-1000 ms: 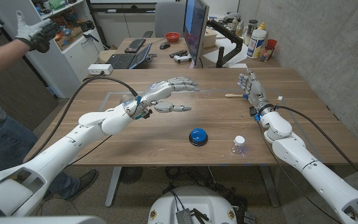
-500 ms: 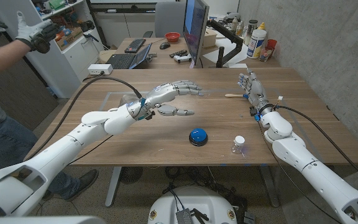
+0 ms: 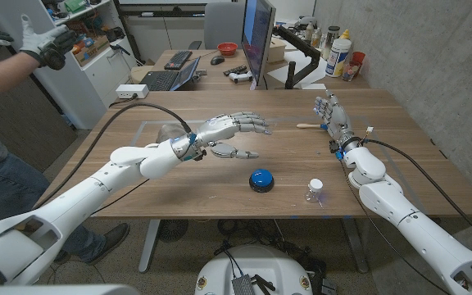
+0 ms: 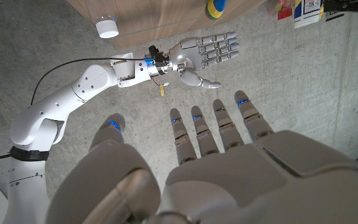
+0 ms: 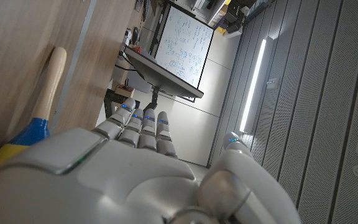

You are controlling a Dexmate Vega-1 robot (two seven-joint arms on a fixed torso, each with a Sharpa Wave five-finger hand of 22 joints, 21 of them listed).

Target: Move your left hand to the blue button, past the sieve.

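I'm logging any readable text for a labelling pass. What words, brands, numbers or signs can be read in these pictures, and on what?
None can be read.
Monitor behind the table: lines of writing on a pale screen, too small to read.
Bottles on the far desk: labels blurred.
Blue button, small bottle, left hand, right hand: no text visible.

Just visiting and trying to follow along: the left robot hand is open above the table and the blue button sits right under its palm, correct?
Not quite. The left robot hand is open above the table, but the blue button is not under its palm; it sits nearer the table's front edge, clear of the fingers. The head view shows this.
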